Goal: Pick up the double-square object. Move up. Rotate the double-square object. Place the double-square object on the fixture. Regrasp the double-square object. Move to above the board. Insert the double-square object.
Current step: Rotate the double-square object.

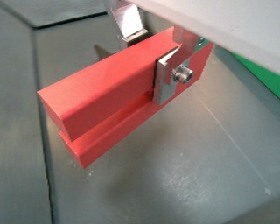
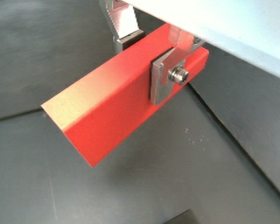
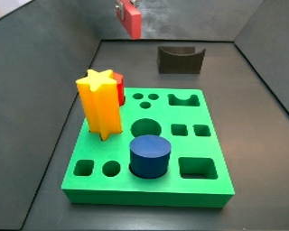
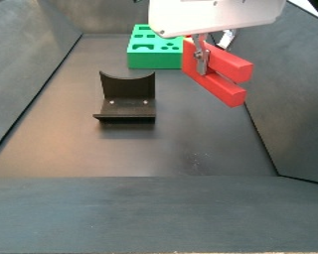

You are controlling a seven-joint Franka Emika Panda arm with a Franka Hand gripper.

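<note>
My gripper (image 4: 199, 60) is shut on the double-square object (image 4: 219, 76), a long flat red block held in the air to the right of the fixture (image 4: 124, 97). In both wrist views the silver fingers (image 1: 168, 74) clamp the red block (image 1: 98, 103) across its flat faces near one end, and the rest juts out over the dark floor. A second wrist view shows the block (image 2: 105, 112) and a finger (image 2: 166, 75) the same way. In a side view the gripper (image 3: 125, 12) and block (image 3: 134, 20) hang high at the back, beyond the green board (image 3: 147, 197).
On the board stand a yellow star prism (image 3: 98, 104) and a blue cylinder (image 3: 150, 155), with a red piece (image 3: 118, 90) partly hidden behind the star. The dark notched fixture (image 3: 180, 59) stands behind the board. Grey walls enclose the floor; the board (image 4: 138, 58) lies behind the gripper.
</note>
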